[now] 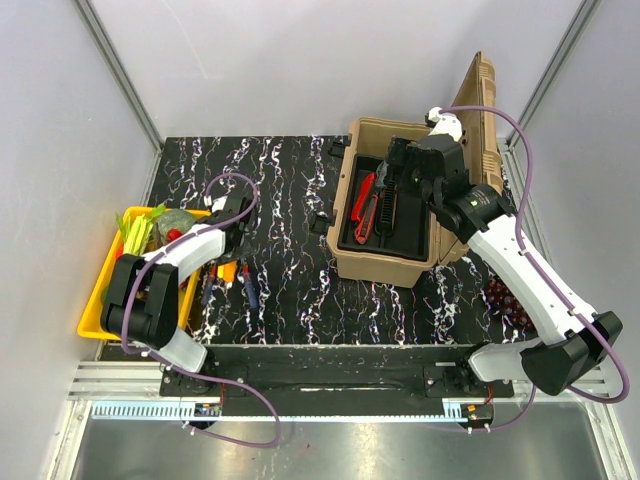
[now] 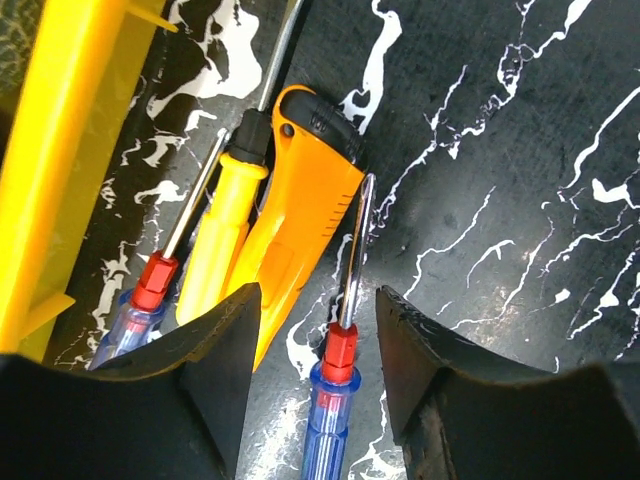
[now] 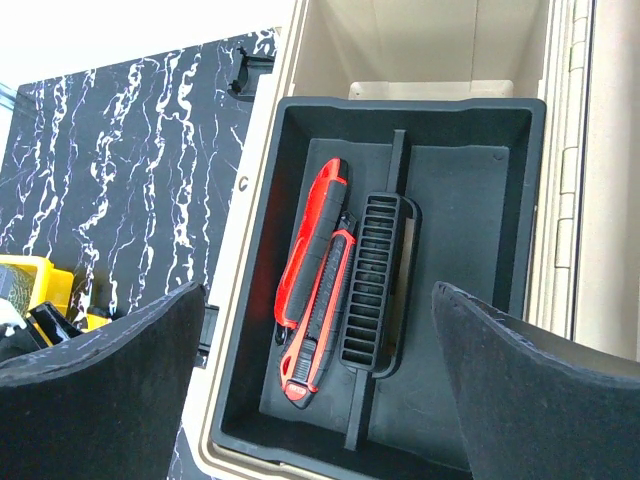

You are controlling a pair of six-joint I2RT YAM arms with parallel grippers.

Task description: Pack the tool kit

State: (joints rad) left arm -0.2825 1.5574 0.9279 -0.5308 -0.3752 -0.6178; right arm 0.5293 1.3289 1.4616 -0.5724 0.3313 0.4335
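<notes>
The tan toolbox (image 1: 385, 262) stands open at the back right, its lid (image 1: 482, 110) upright. Its black inner tray (image 3: 470, 200) holds two red-and-black utility knives (image 3: 318, 262) left of the tray handle (image 3: 375, 285). My right gripper (image 3: 318, 335) hovers open and empty above the tray (image 1: 410, 178). My left gripper (image 2: 318, 320) is open and low over the table (image 1: 236, 215), its fingers either side of a blue-handled screwdriver (image 2: 333, 405) with a red collar, not touching it. To its left lie an orange utility knife (image 2: 300, 200), a yellow screwdriver (image 2: 225, 235) and a second blue screwdriver (image 2: 135, 310).
A yellow tray (image 1: 100, 290) of vegetables sits at the left edge of the table, and its wall (image 2: 60, 170) is close beside the loose tools. A bunch of purple grapes (image 1: 505, 298) lies right of the toolbox. Grey walls enclose the table.
</notes>
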